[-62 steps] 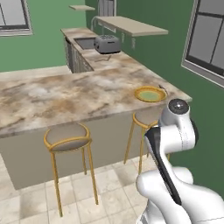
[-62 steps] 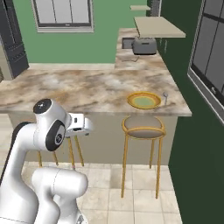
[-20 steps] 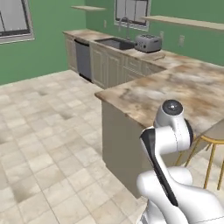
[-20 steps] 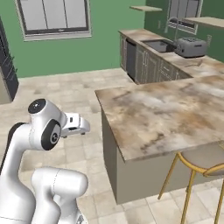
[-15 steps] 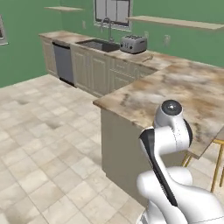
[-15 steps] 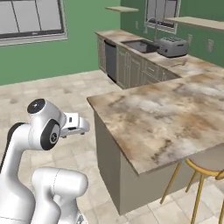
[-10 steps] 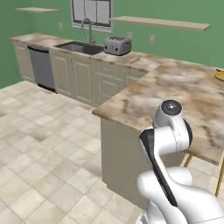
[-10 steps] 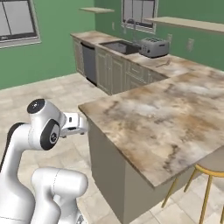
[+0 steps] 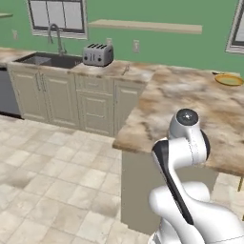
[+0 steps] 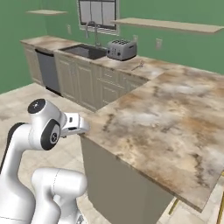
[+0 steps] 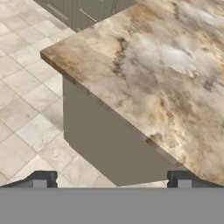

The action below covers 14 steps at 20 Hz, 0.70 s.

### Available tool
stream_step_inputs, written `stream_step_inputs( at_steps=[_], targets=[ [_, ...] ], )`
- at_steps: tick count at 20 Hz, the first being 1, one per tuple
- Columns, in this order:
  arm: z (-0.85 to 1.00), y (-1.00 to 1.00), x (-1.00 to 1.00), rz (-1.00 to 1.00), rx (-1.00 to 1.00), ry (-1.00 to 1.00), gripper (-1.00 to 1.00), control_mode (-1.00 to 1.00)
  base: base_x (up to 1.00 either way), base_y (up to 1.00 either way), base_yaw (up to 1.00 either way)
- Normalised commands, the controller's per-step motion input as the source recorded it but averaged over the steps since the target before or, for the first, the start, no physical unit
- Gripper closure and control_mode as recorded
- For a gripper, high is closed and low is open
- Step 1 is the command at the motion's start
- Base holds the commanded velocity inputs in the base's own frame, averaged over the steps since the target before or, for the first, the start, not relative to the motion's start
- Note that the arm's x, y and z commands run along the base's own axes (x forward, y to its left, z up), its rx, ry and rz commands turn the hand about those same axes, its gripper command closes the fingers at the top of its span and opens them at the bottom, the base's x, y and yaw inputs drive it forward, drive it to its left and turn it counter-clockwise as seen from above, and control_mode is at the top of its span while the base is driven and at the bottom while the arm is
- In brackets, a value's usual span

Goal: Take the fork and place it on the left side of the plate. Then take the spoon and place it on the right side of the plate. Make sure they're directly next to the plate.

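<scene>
The yellow plate [image 9: 229, 79] lies far off on the marble counter [image 9: 190, 102], at the right edge of the left base view. A slim grey piece of cutlery [image 10: 138, 66] rests on the counter beside the toaster, also seen as cutlery [image 9: 125, 70] in the left base view. It is too small to tell whether it is the fork or the spoon. My gripper [image 11: 111, 181] is open and holds nothing, its fingertips [image 11: 41, 179] wide apart. It hangs just off the counter's near corner [image 11: 48, 54], above the floor. In the right base view the gripper [image 10: 82, 127] sits by that corner.
A silver toaster [image 10: 122, 49] stands on the back counter, with a sink [image 10: 87, 51] and tap to its left. A dark dishwasher [image 10: 48, 70] is set in the cabinets. A wall shelf [image 9: 145, 25] runs above. Tiled floor [image 9: 52, 167] lies open to the left.
The whole picture has swung as the base moved: the counter's corner now stands close ahead and the sink wall has slid left. The arm holds the same folded pose, gripper still open.
</scene>
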Motion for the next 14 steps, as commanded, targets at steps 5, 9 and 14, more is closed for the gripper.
stream_step_inputs(
  at_steps=[5, 9, 14],
  targets=[
    [0.00, 0.00, 0.00, 0.00, 0.00, 0.00, -1.00, 1.00, 0.45, 1.00, -0.45],
    [0.00, 0.00, 0.00, 0.00, 0.00, 0.00, -1.00, 1.00, 0.44, 1.00, -0.45],
    [0.00, 0.00, 0.00, 0.00, 0.00, 0.00, -1.00, 1.00, 0.39, 1.00, -0.43]
  ],
)
